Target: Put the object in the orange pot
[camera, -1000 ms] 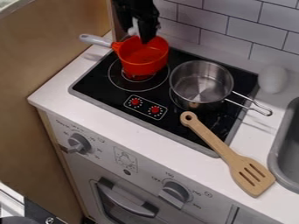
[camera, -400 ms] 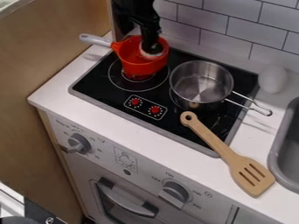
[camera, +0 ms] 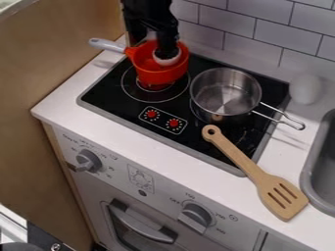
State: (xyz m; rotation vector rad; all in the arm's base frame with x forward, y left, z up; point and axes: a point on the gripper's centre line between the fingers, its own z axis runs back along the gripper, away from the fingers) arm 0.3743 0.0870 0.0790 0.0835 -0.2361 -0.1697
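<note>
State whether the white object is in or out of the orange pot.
In: the white object shows inside the rim of the orange pot, below the hand. I cannot tell whether it touches the bottom.

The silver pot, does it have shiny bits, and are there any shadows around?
Camera view: pale glare streaks the inside of the silver pot; soft shadows lie on the white counter near its wire handle and under the orange pot's grey handle.
</note>
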